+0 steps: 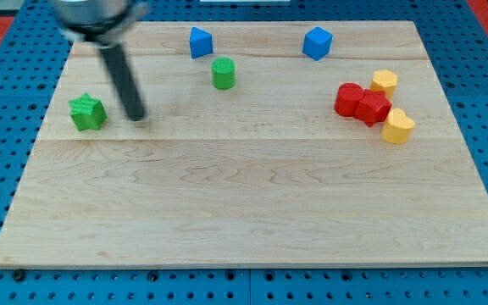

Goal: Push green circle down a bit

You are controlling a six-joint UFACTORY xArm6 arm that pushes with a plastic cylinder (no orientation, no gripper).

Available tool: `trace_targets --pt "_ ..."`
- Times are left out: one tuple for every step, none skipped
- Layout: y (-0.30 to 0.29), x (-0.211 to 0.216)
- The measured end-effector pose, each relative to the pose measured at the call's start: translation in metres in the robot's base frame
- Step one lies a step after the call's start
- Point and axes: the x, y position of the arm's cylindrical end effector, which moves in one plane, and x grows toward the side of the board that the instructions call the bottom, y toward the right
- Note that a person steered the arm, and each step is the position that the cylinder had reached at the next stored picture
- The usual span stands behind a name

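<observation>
Eight blocks: on one wooden board (252,212), listed below with the rod.
Task item: green circle (223,74), an upright green cylinder, far part of the board, left of centre, standing free.
Nearest neighbour: blue block (200,42), just beyond and slightly left of the green circle, apart from it.
Other blue: blue block (317,43), far edge, right of centre, well apart.
Green star (87,112): left side, just left of the rod's end, a small gap showing.
Right cluster: two red blocks (362,103) touching each other, a yellow block (385,82) at their far side, another yellow block (398,126) at their near right.
Rod pose: dark, blurred, leaning from upper left down to my tip (137,118).
My tip, position: between green star and green circle, nearer the star, touching neither.
Hand state: none fitted, a bare rod grasping nothing.
Risk one: my tip sits left of and nearer than the circle; a straight approach would shove it right or farther away, not down.
Risk two: circling behind the circle means threading past the left blue block; clipping it is likely.
Risk three: an off-centre push lets the cylinder roll aside.
Risk four: any leftward drift nudges the green star.
Risk five: overshoot, since only a short travel is wanted.
</observation>
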Motion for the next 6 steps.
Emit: trace_targets --pt "0.124 -0.047" --pt "0.113 -0.102" --pt "0.006 -0.057" --pt "-0.082 -0.033" --pt "0.03 0.019" --pt "0.149 0.1"
